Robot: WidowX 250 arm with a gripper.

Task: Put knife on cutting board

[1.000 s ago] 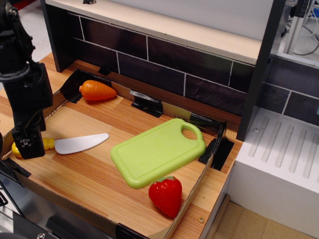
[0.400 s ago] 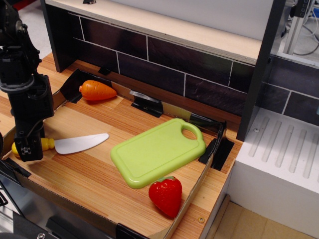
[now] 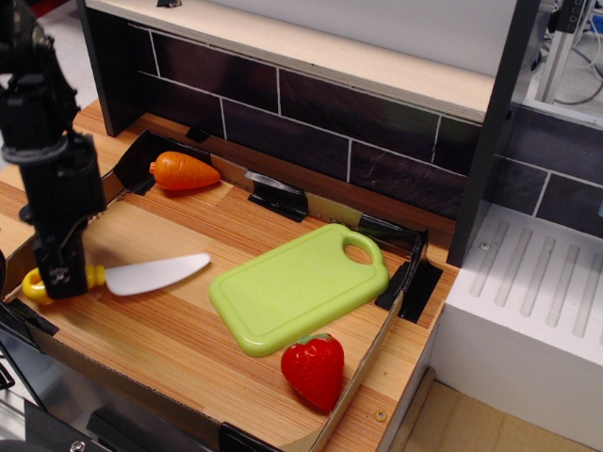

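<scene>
The knife (image 3: pixel 155 275) lies at the front left of the wooden tray, white blade pointing right toward the cutting board (image 3: pixel 297 287). My black gripper (image 3: pixel 62 278) stands upright over the knife's yellow handle and is closed on it; yellow shows on both sides of the fingers. The blade looks raised slightly off the wood. The lime-green cutting board lies flat in the middle of the tray, its handle hole at the far right corner, its left edge close to the blade tip. Nothing lies on the board.
An orange toy carrot (image 3: pixel 184 171) lies at the back left. A red toy strawberry (image 3: pixel 314 369) sits just in front of the board. The tray's low cardboard wall (image 3: pixel 363 381) runs along the front right. A white ribbed rack (image 3: pixel 528 292) stands at the right.
The gripper has come down slightly and shifted a little right with the knife's handle; the blade tip has moved a touch right. Board, carrot and strawberry have not moved.
</scene>
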